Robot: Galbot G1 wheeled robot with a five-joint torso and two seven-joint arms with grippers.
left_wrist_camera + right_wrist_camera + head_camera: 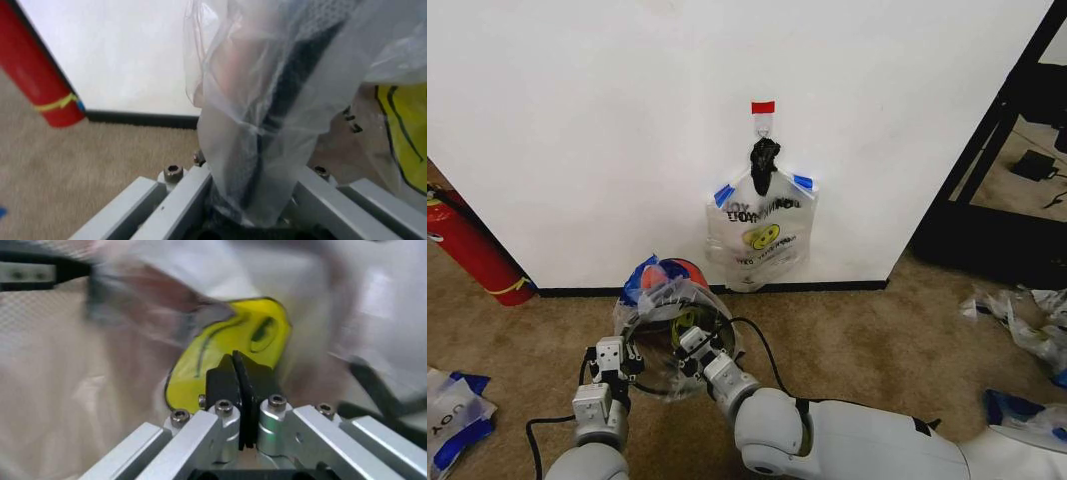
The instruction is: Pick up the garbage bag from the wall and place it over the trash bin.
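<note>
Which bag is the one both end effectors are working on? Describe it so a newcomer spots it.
Start at the white wall and drop to the carpet before the black baseboard. There the garbage bag drapes over the trash bin, left end effector and right end effector at its rim. Unlike the similar bag hanging from the hook, it sits on the floor.

The small round dark trash bin sits mostly hidden beneath the thin translucent garbage bag. The long red fire-extinguisher cylinder is cut by the picture's edge.
</note>
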